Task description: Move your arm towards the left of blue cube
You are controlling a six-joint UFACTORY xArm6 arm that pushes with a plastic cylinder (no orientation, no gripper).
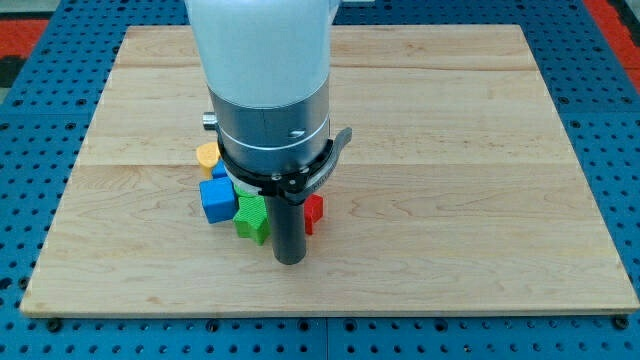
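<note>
Blue cube [216, 199] sits on the board [450, 150], toward the view's left of centre and low, w/ one face turned toward the view's bottom, so its faces run nearly square to the board edges. No real long axis (it's a cube, sides look equal).

Around the cube: green block [252, 216] touching or just beside it on the view's right, yellow block [207, 154] just above it, a second small blue piece [219, 171] between those two, mostly hidden by the arm. Red block [314, 211] sits further right, past the green.

My tip [289, 262] is down-right of the cube, just beside the green block. No jaws on this rig, only the rod, so nothing to open or close.

Risk, as I judge it: a straight line to the cube's left side runs through green and the cube itself, shoving both. Safer to loop below the cluster. Yellow is close too; overshooting upward would clip it.
</note>
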